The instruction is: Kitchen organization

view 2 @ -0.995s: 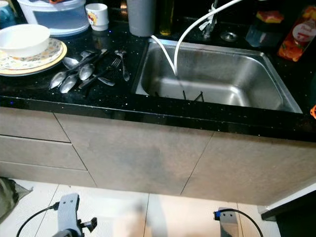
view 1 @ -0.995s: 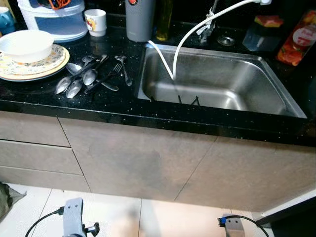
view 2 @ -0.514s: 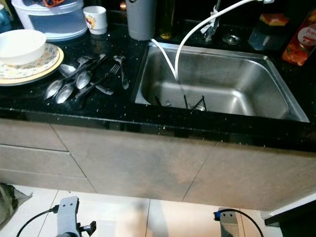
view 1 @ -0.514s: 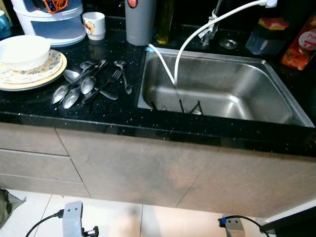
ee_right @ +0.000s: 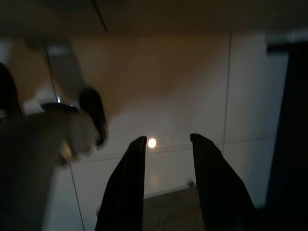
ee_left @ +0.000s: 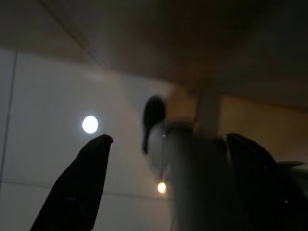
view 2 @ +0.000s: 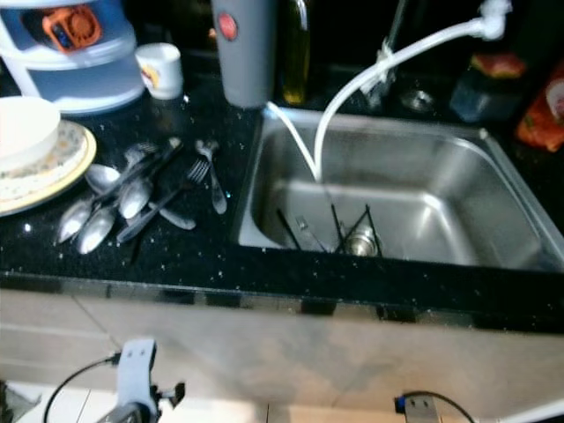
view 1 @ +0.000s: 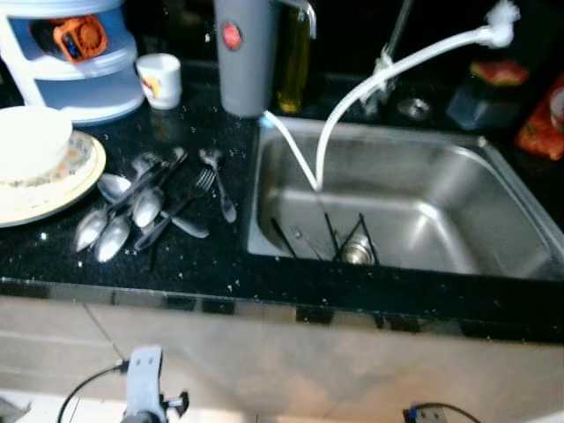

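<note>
1. Nearest me: both arms hang low in front of the cabinet. My left tool [ee_left: 163,183] has its fingers spread wide, my right tool [ee_right: 166,183] is parted a bit, both holding nothing and aimed at the floor [ee_right: 192,96]. Swinging them up blind could clip the worktop [view 1: 220,273] edge.
2. On the worktop at 10 o'clock, the spoons and forks [view 1: 150,207] lie heaped and overlapping, so I reckon one grab drags the neighbours along.
3. At 9 o'clock a bowl [view 1: 31,141] sits on plates [view 1: 66,176], easy to knock.
4. Sink [view 1: 423,203] at 1 o'clock: utensils [view 1: 339,242] lean near the drain under a white hose [view 1: 352,106] that could snag.
</note>
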`<state>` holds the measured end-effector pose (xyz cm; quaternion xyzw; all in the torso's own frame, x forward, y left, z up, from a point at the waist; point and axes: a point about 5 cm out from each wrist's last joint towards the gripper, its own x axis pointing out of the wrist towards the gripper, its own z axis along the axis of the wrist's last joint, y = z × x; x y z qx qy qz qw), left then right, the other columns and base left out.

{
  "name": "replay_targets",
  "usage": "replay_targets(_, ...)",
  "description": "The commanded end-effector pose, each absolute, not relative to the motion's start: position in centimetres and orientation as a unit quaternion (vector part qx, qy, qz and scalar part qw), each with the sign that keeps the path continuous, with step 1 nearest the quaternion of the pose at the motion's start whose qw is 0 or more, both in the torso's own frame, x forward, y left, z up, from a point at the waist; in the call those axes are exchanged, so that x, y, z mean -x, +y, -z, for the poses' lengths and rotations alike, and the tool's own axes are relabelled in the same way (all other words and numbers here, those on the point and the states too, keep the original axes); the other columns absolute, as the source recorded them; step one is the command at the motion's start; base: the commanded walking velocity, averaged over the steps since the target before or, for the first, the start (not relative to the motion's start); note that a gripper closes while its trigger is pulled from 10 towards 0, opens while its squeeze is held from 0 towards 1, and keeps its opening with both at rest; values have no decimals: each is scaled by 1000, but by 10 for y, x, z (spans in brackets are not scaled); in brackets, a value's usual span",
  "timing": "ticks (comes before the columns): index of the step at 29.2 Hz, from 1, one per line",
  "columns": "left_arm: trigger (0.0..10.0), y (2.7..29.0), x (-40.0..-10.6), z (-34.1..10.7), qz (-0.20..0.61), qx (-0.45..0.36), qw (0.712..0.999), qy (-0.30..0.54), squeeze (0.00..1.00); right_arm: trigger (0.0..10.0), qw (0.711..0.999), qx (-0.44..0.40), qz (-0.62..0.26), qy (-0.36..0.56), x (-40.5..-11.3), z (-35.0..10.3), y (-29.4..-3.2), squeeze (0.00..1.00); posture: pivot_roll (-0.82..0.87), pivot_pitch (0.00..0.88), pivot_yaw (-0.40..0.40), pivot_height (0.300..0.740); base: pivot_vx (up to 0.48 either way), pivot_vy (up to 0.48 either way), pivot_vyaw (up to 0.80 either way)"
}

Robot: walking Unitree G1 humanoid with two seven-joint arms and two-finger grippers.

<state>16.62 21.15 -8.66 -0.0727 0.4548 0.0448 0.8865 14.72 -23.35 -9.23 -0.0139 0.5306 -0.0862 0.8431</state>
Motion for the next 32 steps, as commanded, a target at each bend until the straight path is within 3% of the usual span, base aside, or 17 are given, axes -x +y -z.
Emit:
replay_targets(1,10000,210,-163,89,-31,69,881,467,0,10000,838,11,87,539,-141,95,-233,0,52,60,-52,740,0,-266,0)
replay_targets(9,10000,207,-160,91,-24,63,877,475,0,10000,836,12,89,541,-139,95,-235,0,53,62,-57,740,0,-427,0)
replay_targets(23,10000,195,-149,97,-14,77,861,503,0,10000,827,20,94,554,-134,95,-241,0,50,65,-66,740,0,0,0)
replay_targets(27,10000,196,-148,98,-15,75,858,508,0,10000,823,25,91,560,-131,96,-243,0,51,63,-66,740,0,0,-800)
replay_targets(32,10000,198,-147,98,-15,76,858,508,0,10000,824,30,93,558,-131,95,-245,0,51,62,-66,740,0,0,0)
